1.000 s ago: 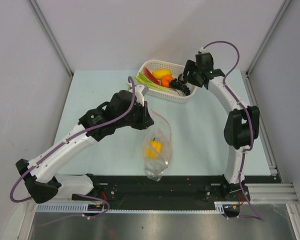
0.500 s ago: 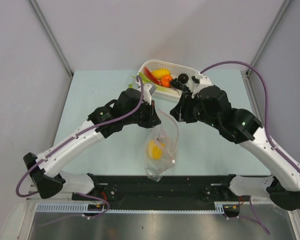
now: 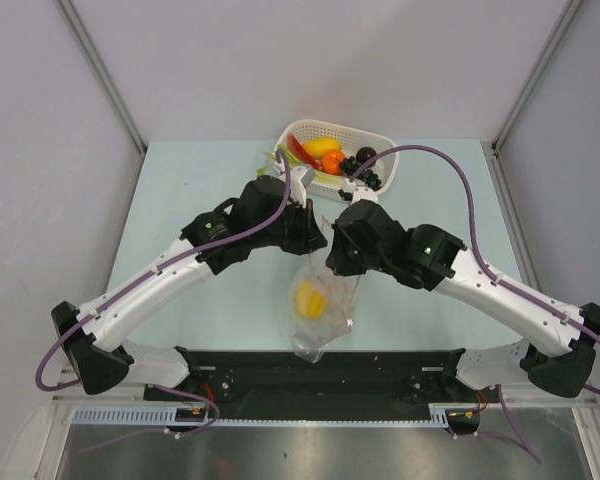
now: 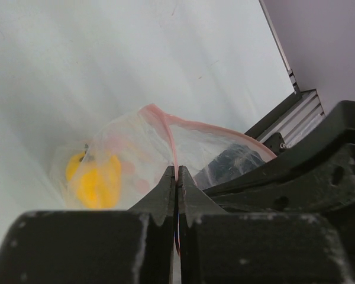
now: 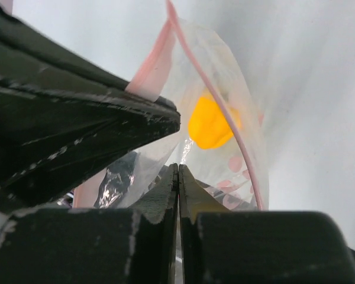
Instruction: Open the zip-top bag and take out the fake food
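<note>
The clear zip-top bag (image 3: 323, 312) hangs over the table's near middle, its pink zip strip (image 4: 165, 118) spread into a loop. A yellow piece of fake food (image 3: 308, 298) lies inside it and shows in both wrist views (image 4: 94, 180) (image 5: 210, 124). My left gripper (image 3: 313, 238) (image 4: 177, 173) is shut on the pink strip at the bag's far-left lip. Just beside it, my right gripper (image 3: 332, 262) (image 5: 178, 170) is shut and empty at the bag's open mouth. More fake food (image 3: 327, 152) lies in the basket: red, yellow, orange, dark and green pieces.
The white perforated basket (image 3: 380, 137) stands at the table's far middle, behind both grippers. Grey walls enclose the table on three sides. A black rail (image 3: 280, 375) with the arm bases runs along the near edge, right below the bag's bottom.
My right arm swung from the basket down to the bag, and its jaws closed at the bag's mouth. The left gripper kept its hold and barely moved.
</note>
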